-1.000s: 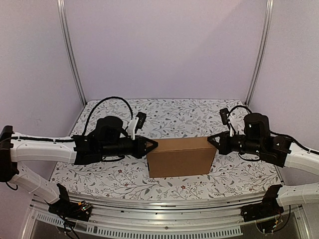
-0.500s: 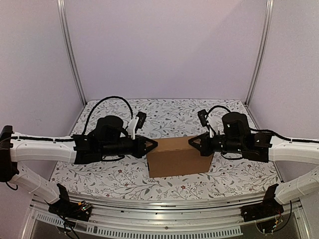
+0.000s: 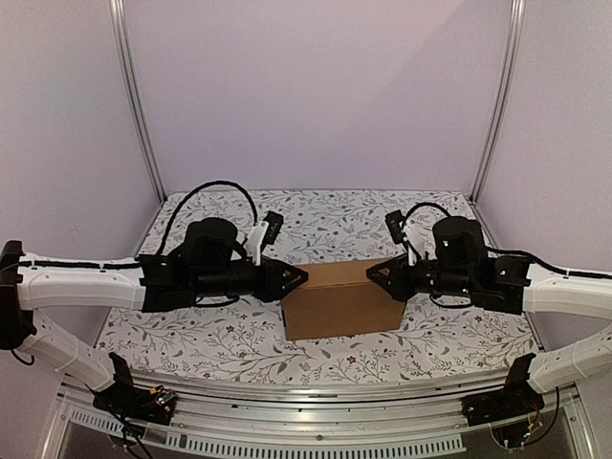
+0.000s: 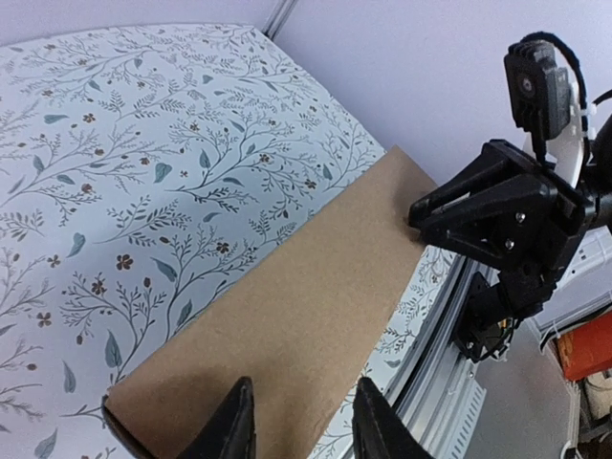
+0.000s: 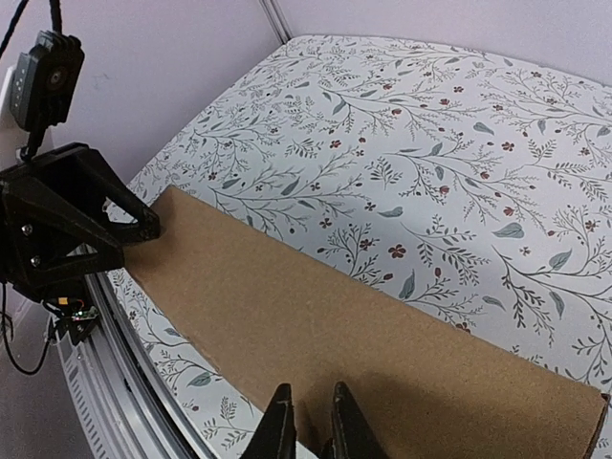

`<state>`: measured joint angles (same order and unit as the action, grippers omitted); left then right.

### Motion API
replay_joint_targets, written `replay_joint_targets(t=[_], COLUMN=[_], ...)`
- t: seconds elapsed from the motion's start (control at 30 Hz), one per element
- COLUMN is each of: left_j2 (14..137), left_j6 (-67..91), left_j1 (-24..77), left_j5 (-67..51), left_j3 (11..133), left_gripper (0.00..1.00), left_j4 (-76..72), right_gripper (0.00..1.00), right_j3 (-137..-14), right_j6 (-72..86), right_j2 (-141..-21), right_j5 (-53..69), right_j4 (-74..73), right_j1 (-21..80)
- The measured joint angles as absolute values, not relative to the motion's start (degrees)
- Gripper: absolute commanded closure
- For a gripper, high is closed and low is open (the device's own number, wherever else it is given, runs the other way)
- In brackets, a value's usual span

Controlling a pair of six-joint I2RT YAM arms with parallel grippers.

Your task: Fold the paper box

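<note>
Closed paper box [image 3: 342, 304] between left claw [image 3: 303, 275] and right claw [image 3: 372, 274]

White arm links [image 3: 76, 287], black wrists [image 3: 218, 270], pointed black fingers [image 4: 232, 427], looping black cables [image 3: 212, 185].

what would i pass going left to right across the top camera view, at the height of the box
left arm → left gripper → cardboard box → right gripper → right arm
</note>
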<state>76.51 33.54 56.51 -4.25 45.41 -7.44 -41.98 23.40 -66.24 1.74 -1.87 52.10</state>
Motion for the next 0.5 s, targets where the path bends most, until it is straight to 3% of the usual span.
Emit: replay_joint_targets(t=[0.27, 0.33, 0.37, 0.4, 0.47, 0.5], left_j2=[74.5, 73.5, 73.2, 72.7, 72.2, 72.1], left_j6=[31.7, 31.0, 30.6, 30.3, 28.9, 28.4], left_j1=[56.5, 56.4, 56.3, 56.2, 56.0, 55.8], left_j5=[-1.6, -0.4, 0.1, 0.8, 1.3, 1.6], left_j3=[48.6, 49.3, 49.7, 50.4, 51.6, 52.5], left_gripper=[0.33, 0.25, 0.20, 0.15, 0.02, 0.01], left_j4=[0.5, 3.3, 4.6, 6.3, 8.7, 9.8], right_gripper=[0.52, 0.38, 0.26, 0.06, 0.01, 0.01], right_j3=[-44.8, -45.5, -45.7, -45.8, -45.8, -45.8], right_j6=[21.7, 21.2, 21.0, 21.0, 21.0, 20.9], right_j2=[-61.2, -59.3, -58.3, -57.4, -55.6, -54.8], right_j5=[0.0, -0.6, -1.0, -1.2, -2.0, -2.5], right_j4=[-10.9, -13.0, -13.8, -14.6, -16.8, -17.8], right_j1=[52.1, 52.1, 52.1, 52.1, 52.1, 52.1])
